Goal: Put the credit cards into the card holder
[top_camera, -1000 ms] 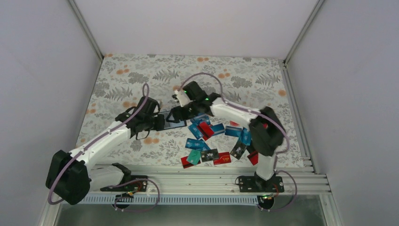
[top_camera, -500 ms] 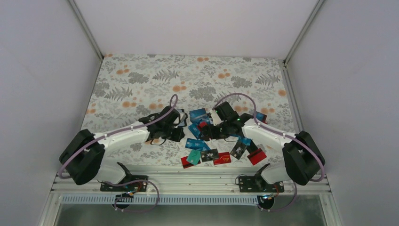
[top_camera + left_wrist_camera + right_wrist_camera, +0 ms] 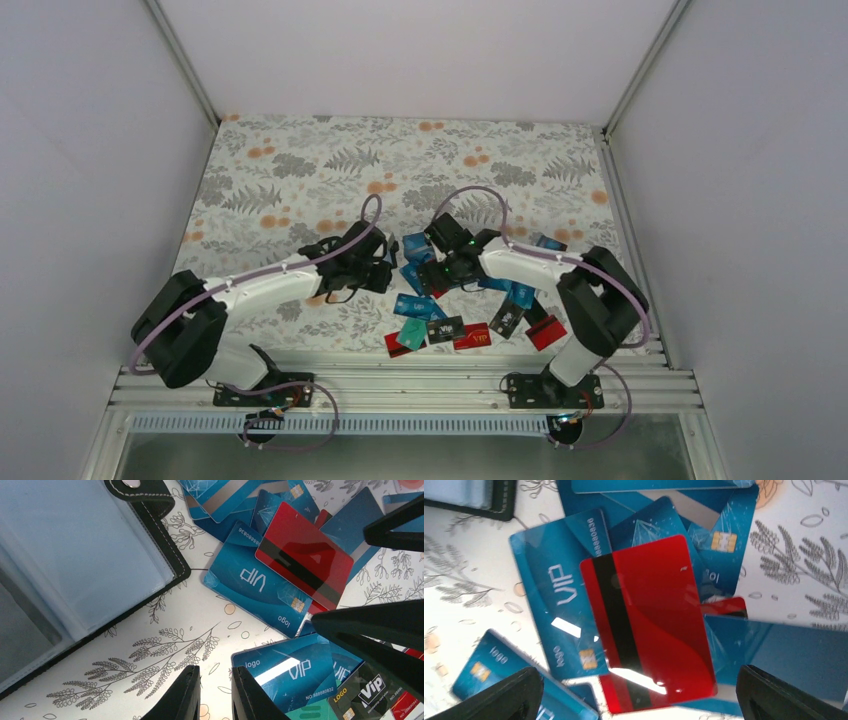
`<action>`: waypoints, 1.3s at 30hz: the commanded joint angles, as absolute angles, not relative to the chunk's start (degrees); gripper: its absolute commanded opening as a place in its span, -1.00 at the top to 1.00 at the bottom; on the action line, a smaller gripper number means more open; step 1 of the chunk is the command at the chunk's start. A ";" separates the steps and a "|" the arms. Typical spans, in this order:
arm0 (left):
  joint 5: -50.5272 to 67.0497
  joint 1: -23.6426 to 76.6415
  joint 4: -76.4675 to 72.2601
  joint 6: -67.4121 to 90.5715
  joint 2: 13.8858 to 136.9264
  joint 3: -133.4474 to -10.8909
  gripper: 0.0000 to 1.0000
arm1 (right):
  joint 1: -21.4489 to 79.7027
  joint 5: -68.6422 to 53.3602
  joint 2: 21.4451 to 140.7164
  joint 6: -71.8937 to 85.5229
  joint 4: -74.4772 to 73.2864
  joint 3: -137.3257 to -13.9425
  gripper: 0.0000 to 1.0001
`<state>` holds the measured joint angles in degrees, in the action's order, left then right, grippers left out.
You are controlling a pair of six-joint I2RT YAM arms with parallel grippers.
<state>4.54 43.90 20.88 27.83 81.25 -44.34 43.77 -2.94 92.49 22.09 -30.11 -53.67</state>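
A tabletop under a white cloth, printed with grey ferns and orange flowers, stands between plain white walls.

The right gripper hangs with its two fingers spread wide apart, and it has hold of nothing. In the gap between them lies a glossy red plastic card with its black magnetic stripe turned up. I cannot tell if the fingers touch the cards. The red one rests on a blue plastic card printed "VIP" and on several other blue ones.

The left gripper has its fingers close together with only a narrow slit between them, and nothing is in this slit. It is over bare cloth, just at the left side of the cards.

Further to the left lies the small black folding card holder, spread open on the cloth with its pale grey-blue clear slots facing up. Its stitched black border is near a corner of the "VIP" card but apart from it.

The thin plastic credit cards, mostly blue with some red, teal and black, overlap in a loose pile close to the near edge of the tabletop, about midway between its left and right edges.
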 commanded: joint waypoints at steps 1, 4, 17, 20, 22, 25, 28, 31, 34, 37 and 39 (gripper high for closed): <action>2.51 44.04 20.55 27.44 78.67 -43.27 0.66 | 45.20 4.21 97.95 19.41 -32.75 -57.79 -0.95; 1.97 44.03 20.41 27.41 77.82 -42.42 0.65 | 45.60 5.33 100.79 18.85 -32.97 -58.91 -0.94; 1.20 43.80 19.90 27.44 76.75 -40.72 0.66 | 45.70 -1.00 106.70 19.29 -30.38 -55.41 -0.17; 1.40 43.68 19.89 27.44 76.98 -40.98 0.66 | 45.70 -3.28 106.90 19.58 -29.95 -55.21 -0.01; 2.04 43.68 19.55 27.53 76.95 -41.07 0.66 | 45.70 -5.01 106.39 19.86 -29.46 -55.41 0.07; 4.08 43.68 18.08 27.73 76.87 -40.85 0.66 | 45.62 -9.60 105.25 20.04 -28.47 -56.03 0.13; 6.48 43.66 15.53 28.39 76.88 -40.45 0.66 | 45.57 -14.00 103.82 20.43 -27.51 -56.43 0.12; 9.53 43.67 12.40 29.72 77.38 -39.90 0.66 | 45.25 -19.14 103.03 20.18 -26.79 -56.58 0.13; 11.22 43.68 9.02 31.25 78.97 -38.85 0.66 | 44.88 -22.92 101.56 20.13 -26.46 -56.14 0.11; 10.61 43.68 7.25 31.90 81.22 -39.03 0.67 | 43.76 -24.54 98.74 20.98 -26.39 -55.29 -0.03; 10.05 43.68 6.31 31.76 82.69 -39.63 0.67 | 42.28 -24.26 96.65 22.47 -26.06 -54.26 -0.12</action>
